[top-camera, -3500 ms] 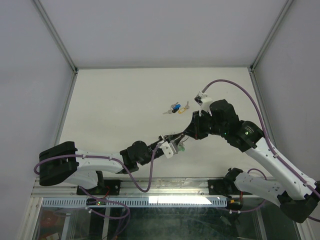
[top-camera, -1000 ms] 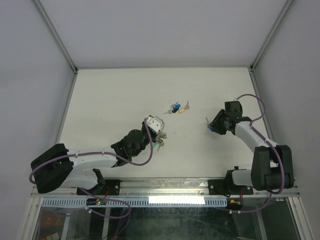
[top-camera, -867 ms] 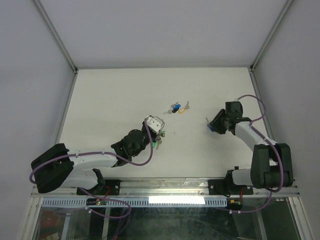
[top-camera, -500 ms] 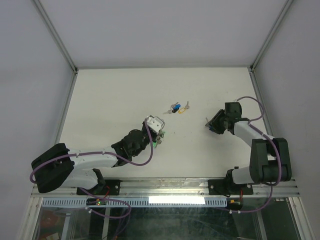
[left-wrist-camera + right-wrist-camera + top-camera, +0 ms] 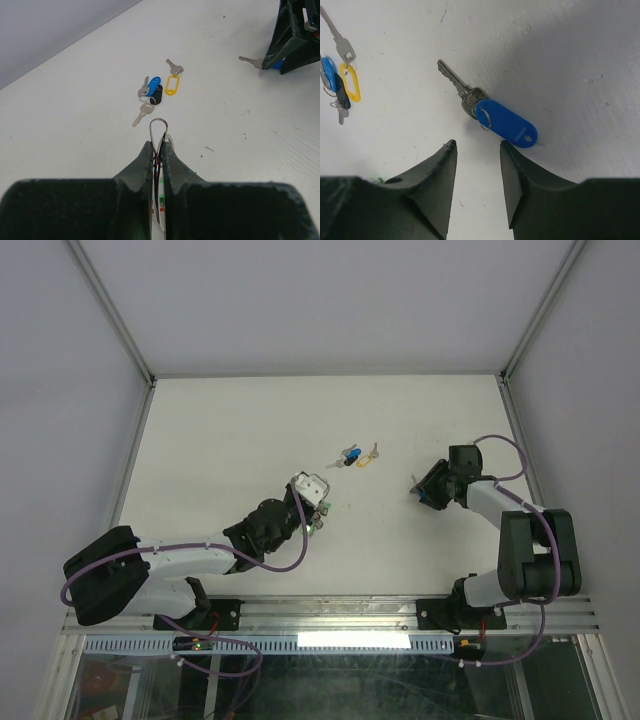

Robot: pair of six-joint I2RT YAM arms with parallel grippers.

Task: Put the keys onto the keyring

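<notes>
Right tool (image 5: 476, 144) is low over the surface (image 5: 220, 440), fingers spread w/ nothing btwn them. The blue-tagged key (image 5: 507, 125) lies flat just past the tips, blade pointing away up-left in the wrist view. Step in hand looks like the pick-up of that key.

To do it well: come down so the fingers straddle the plastic tag or the key head, not the thin blade, since flat metal on a smooth surface will skate. Press in at a slight angle, close slowly, and leave the small split ring at the head exposed for threading later.

Left tool (image 5: 158, 150) is pressed together, pinching the keyring (image 5: 158, 119). The wire loop stands up proud of the tips, w/ a bit of green showing under it. Good presentation, so it should hold that.

The other keys (image 5: 156, 91) sit in a small cluster mid-surface, yellow tag (image 5: 172, 84) on the right of it, well apart from both tools.

Pose: left arm stretched long and low from its base, diagonal toward centre, wrist raised a little. Right arm folded tight, elbow back near its base, forearm running left, tool tilted down at the key on the right side of the surface.
</notes>
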